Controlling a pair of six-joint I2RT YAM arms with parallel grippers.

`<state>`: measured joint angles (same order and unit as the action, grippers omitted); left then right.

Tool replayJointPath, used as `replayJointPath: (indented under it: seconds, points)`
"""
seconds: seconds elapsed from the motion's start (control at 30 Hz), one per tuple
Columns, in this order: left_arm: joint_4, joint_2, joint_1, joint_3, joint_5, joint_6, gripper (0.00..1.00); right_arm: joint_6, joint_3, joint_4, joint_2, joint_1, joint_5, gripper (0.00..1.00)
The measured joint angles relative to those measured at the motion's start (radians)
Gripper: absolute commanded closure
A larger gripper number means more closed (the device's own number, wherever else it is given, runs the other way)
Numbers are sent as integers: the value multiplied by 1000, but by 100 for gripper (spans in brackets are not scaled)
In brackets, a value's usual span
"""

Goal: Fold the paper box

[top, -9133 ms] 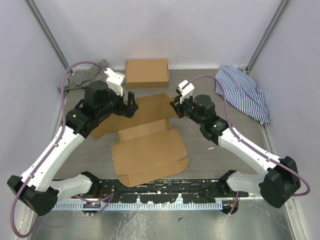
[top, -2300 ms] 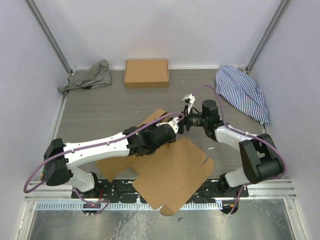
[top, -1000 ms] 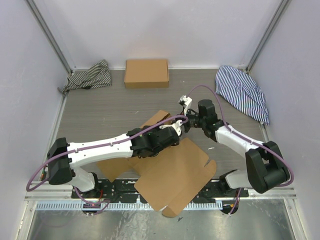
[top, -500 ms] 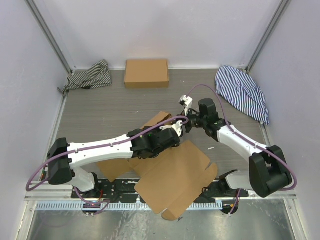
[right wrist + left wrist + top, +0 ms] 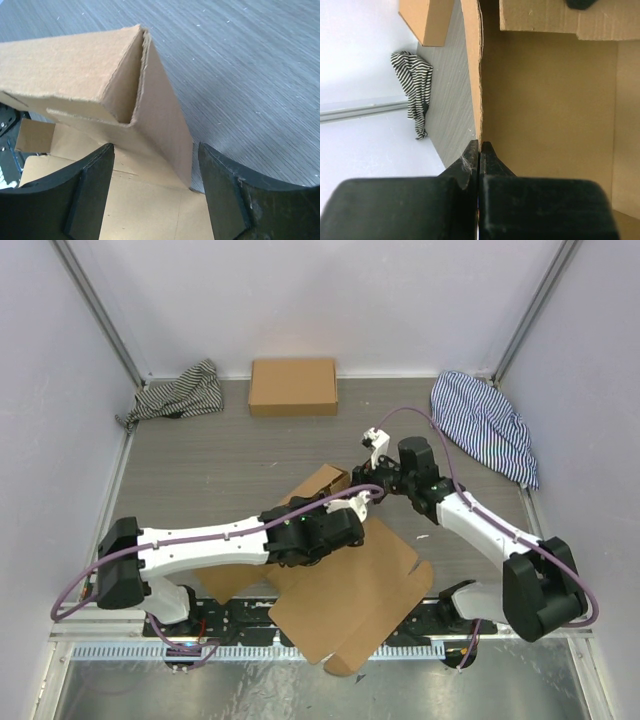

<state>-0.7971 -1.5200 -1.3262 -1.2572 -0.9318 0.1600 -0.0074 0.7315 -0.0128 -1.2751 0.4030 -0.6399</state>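
Note:
The paper box (image 5: 350, 590) is a brown die-cut sheet lying partly folded near the table's front edge, with one wall and a flap (image 5: 318, 483) raised at its far side. My left gripper (image 5: 352, 508) reaches across the sheet and is shut on the thin edge of an upright wall (image 5: 480, 75); its tips (image 5: 480, 145) pinch that edge, with the inner panel (image 5: 545, 100) to the right. My right gripper (image 5: 378, 482) is open just behind the raised corner. In the right wrist view the folded corner (image 5: 150, 100) stands ahead of the spread fingers (image 5: 92, 190), untouched.
A ready-formed brown box (image 5: 293, 386) sits at the back wall, also seen in the left wrist view (image 5: 427, 20). A black-and-white striped cloth (image 5: 180, 392) lies back left and a blue striped cloth (image 5: 485, 425) back right. Grey table (image 5: 260, 75) lies beyond the corner.
The left arm has shifted slightly right with the pinched wall, and the sheet has turned a little with it. The right gripper has opened near the corner.

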Motion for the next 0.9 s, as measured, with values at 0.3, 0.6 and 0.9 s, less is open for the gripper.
replayJointPath:
  seconds: [0.3, 0.6, 0.9]
  points:
    - [-76, -80, -77, -36, -117, -47, 100, 100, -76, 1, 185, -2, 175, 27]
    - [-112, -80, -87, -81, -119, -101, 100, 212, -184, 47, 294, -3, 340, 30]
    - [-148, -127, -102, -105, -140, -110, 100, 231, -218, 96, 235, -6, 281, 29]
